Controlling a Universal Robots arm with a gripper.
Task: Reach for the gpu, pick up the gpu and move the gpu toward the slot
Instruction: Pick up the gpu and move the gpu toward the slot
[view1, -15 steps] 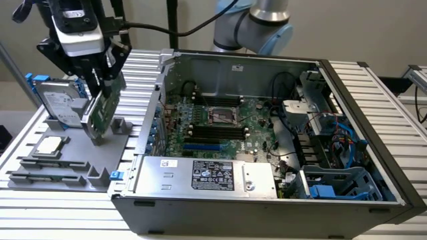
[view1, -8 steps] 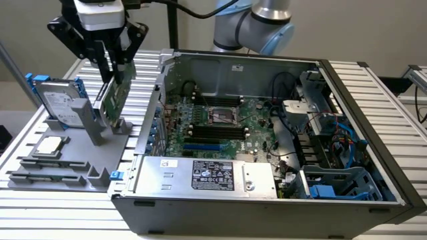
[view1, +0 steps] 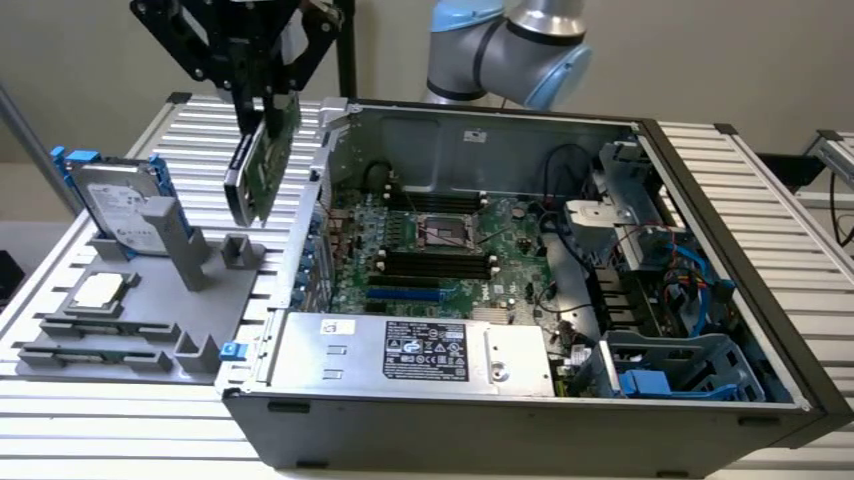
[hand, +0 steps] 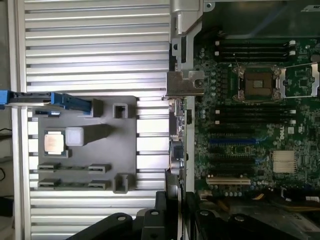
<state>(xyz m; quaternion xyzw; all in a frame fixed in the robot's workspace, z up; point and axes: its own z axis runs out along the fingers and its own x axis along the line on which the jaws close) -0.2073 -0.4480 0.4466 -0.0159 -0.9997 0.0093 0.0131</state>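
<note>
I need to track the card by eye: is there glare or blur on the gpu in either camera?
Exterior view: the gpu hangs edge-on in the gripper, slightly soft but unglared, with even lighting; bright aluminium table slats look washed out. Wrist view: the gpu is a thin edge, its metal bracket reflecting light, and the gripper close to the lens is dark and out of focus.

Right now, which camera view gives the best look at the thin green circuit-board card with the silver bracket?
The exterior view: the thin green circuit-board card hangs from the black gripper, lifted above the grey fixture tray, beside the open computer case. In the wrist view the card is edge-on, its bracket end showing.
</note>
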